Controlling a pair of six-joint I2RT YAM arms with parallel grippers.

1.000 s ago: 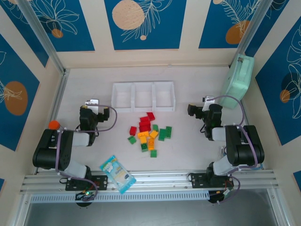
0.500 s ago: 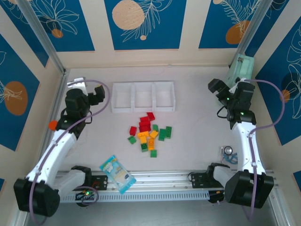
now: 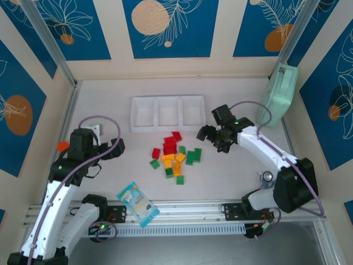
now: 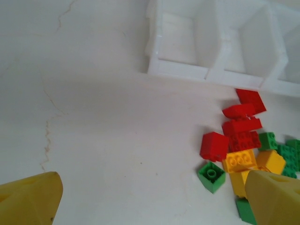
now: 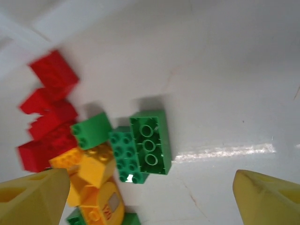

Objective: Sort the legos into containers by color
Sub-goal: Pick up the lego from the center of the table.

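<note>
Done: nothing yet; the white three-compartment plastic tray (image 3: 156,113), upper centre, holds no brick.
Remaining: all the small red, green, yellow plastic legos (image 3: 175,157), heaped mid-frame just below it.
Hands: left hand (image 3: 115,149) and right hand (image 3: 212,138) both spread apart, unloaded.

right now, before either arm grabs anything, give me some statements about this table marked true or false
1. All three compartments of the white tray are empty. True.
2. The right tool is shut on a brick. False: it is open, holding nothing, above the green bricks.
3. The red bricks lie on the side of the pile nearest the tray. True.
4. The snack packet lies inside the tray. False: it lies on the table, near the left arm's base.
5. The left tool is open. True.
</note>
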